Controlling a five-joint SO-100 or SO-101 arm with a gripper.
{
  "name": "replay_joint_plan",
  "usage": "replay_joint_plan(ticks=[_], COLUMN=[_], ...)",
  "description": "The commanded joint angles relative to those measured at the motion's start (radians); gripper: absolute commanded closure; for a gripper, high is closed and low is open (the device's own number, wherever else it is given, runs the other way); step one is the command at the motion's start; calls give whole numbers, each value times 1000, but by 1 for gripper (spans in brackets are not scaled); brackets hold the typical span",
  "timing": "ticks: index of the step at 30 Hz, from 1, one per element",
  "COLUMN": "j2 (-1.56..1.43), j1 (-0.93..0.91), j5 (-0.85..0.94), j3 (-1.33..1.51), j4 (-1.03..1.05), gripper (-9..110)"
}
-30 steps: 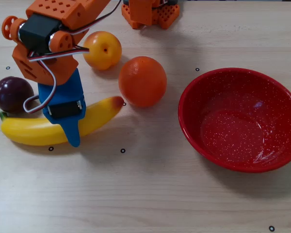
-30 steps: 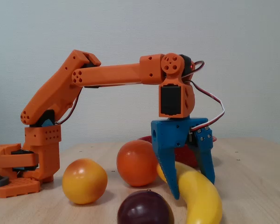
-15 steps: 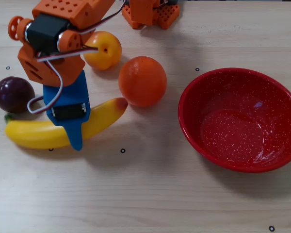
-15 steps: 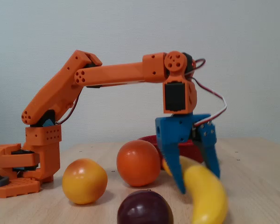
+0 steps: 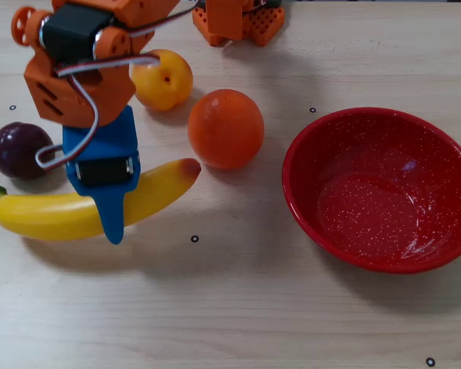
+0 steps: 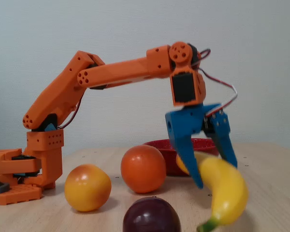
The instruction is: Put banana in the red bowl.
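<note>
Gripping the banana (image 5: 58,214) near its middle, the blue gripper (image 5: 111,211) holds the fruit lifted clear of the tabletop (image 5: 230,307) at the left of the overhead view; in the fixed view the banana (image 6: 227,191) hangs tilted, green stem end lowest, between the closed fingers. A dark plum (image 5: 19,150) sits at the far left edge, just above the banana's stem. A yellow-orange peach (image 5: 163,79) and an orange (image 5: 226,128) lie left of centre, near each other. The red bowl (image 5: 300,196) stands well apart at the right, with no fruit inside.
</note>
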State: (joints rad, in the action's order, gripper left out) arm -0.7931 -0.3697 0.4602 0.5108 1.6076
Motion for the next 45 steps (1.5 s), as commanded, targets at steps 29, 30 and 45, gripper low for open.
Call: replay_joint_plan(ticks=[29,30,45], j2=[-1239,-1281,-1384], j1=[-15,-17,192], j5=[37,44,-25], j3=[937,980,1065], j4=[-229,-235,-288], gripper=[102,102,102])
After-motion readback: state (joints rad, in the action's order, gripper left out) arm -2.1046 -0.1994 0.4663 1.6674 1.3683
